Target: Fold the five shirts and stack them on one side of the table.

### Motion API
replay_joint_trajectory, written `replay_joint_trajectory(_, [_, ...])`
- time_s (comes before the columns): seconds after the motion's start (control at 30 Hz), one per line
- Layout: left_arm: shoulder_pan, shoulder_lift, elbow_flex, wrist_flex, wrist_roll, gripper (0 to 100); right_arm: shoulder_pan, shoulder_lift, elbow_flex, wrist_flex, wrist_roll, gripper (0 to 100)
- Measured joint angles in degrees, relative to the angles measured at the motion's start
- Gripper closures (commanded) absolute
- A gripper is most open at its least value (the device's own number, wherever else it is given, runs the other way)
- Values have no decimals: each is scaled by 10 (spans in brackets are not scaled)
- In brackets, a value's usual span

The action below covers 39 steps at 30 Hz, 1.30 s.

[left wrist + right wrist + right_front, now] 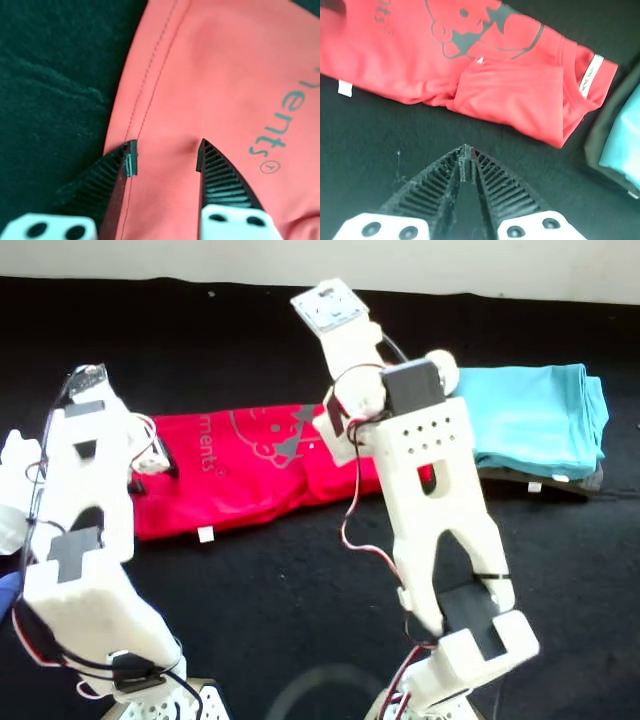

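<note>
A black-clothed table (the fabric soft, faintly rumpled) stretches back to a pale wall along its far edge.

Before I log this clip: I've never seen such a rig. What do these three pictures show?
Two white robot arms stand at a table covered in black cloth. The high view looks down over both; each other picture comes from a camera on one arm's wrist, looking past its black gripper. A red printed shirt lies partly folded in the middle. Beside it a folded turquoise shirt rests on a dark folded garment. The left gripper is open, its tips at the red shirt's stitched hem. The right gripper is shut and empty, over bare cloth near the shirt's collar.
</note>
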Motion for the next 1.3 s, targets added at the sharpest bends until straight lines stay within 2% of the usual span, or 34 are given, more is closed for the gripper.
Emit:
replay_joint_trajectory(0.23, [0,31,-124,107,-45,776,0,-7,37,0,22,989])
replay_joint_trajectory(0.4, [-26,33,-153,122,-94,775,0,-7,37,0,25,990])
replay_joint_trajectory(0.53, [-58,72,-155,104,-132,773,0,-7,37,0,25,991])
replay_joint_trajectory(0.83, [-51,196,-230,104,-137,775,0,-7,39,0,25,991])
replay_joint_trajectory(1.03, [-18,215,-278,149,-130,776,0,-7,39,0,25,991])
replay_joint_trajectory(1.3, [2,215,-280,155,-106,777,0,-14,39,0,25,991])
